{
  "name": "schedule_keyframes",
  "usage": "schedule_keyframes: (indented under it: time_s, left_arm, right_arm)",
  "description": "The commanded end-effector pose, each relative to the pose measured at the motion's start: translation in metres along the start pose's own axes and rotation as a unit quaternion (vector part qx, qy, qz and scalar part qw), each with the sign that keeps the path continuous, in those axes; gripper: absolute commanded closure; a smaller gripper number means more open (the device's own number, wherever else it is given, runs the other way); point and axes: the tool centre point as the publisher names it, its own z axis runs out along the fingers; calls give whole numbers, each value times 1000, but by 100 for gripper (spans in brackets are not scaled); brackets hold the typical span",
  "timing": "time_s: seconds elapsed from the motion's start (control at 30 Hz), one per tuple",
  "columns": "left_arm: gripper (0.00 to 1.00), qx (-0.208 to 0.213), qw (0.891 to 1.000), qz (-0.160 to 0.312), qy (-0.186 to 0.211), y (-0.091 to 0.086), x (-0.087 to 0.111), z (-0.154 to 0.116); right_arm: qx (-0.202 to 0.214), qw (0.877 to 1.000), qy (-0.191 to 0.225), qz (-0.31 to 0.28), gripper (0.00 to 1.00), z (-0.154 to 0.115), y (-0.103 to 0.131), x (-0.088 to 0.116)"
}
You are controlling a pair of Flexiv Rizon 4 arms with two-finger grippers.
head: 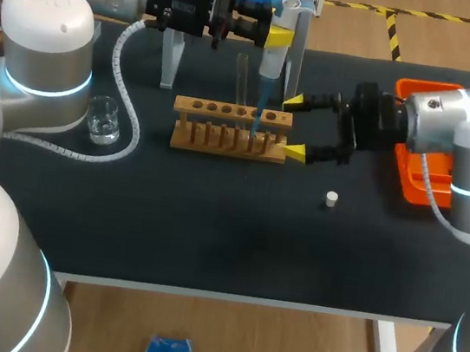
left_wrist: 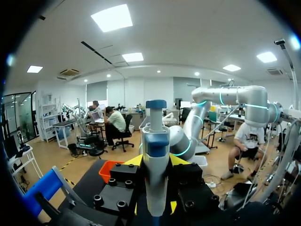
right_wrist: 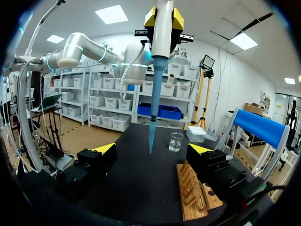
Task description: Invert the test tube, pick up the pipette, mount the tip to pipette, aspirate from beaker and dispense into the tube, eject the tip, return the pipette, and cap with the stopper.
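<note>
Left claw (head: 277, 35) gripped pipette (head: 272, 59); blue tip (head: 258, 114) hung below, just beside test tube (head: 242, 72). Off-centre descent might strike rim. Right claw (head: 294, 128) released, near rack (head: 223, 132).

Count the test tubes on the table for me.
1. A clear test tube stands upright in the wooden rack, near its middle, beside the blue tip of the pipette. The pipette may hide another.

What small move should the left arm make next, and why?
Probably carry the pipette left toward the beaker: its blue tip is mounted but hangs high by the rack, away from the beaker. Whether it already holds liquid can't be seen.
</note>
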Motion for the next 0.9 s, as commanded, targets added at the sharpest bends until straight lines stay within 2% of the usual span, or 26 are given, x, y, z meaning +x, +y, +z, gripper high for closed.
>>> schedule_keyframes:
  time_s: [0.03,0.53,0.73,0.9]
  left_arm:
    - [100,2,1000,1,-1,0,0,1]
    - [100,2,1000,1,-1,0,0,1]
    - [100,-1,1000,-3,-18,5,-2,-26]
    - [100,6,999,4,-33,13,-8,-61]
  right_arm:
    - [1,1000,0,0,0,-1,1,0]
    - [1,1000,0,0,0,-1,1,0]
    - [1,1000,0,0,0,-1,1,0]
    - [1,1000,0,0,0,-1,1,0]
